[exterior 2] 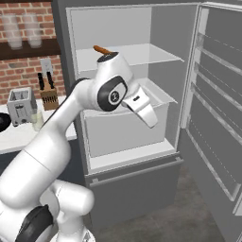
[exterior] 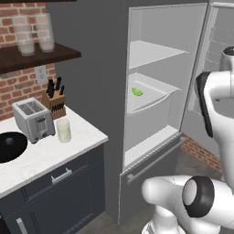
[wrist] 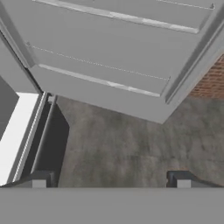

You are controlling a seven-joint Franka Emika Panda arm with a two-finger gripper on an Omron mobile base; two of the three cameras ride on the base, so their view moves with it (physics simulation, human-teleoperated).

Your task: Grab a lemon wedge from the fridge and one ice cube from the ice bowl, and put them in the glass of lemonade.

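Pincer (wrist: 111, 179): jaws wide, holding nothing, aimed down at floor (wrist: 122, 144) before open fridge (exterior 2: 123, 94). Lemon wedge (exterior: 137, 92): tiny, bright yellow-green, on middle fridge shelf, well apart from pincer.

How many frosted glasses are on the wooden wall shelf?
2. Both stand side by side on the wooden wall shelf above the toaster: left frosted glass, right frosted glass. The frame edge may hide more.

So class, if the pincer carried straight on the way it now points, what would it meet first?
Most likely the floor in front of the fridge. The open pincer points down at bare grey ground, with the open fridge door lying further ahead; depth is hard to judge.
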